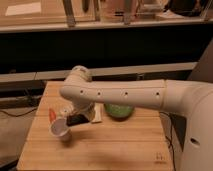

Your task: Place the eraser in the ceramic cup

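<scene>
1. The tabletop (125, 146) is pale wood in glued strips, smooth with a soft sheen.
2. The robot arm (125, 95) has a white, smooth, matt shell that looks like plastic.
3. The claw (73, 116), closed under the arm's bend just beside the cup, looks like the same pale plastic.
4. The cup (61, 130) is white, smooth and ceramic-looking, with a faint gloss.
5. The eraser (79, 121), at the claw, is black and matt.
6. The bowl (118, 111) is green and smooth.
</scene>
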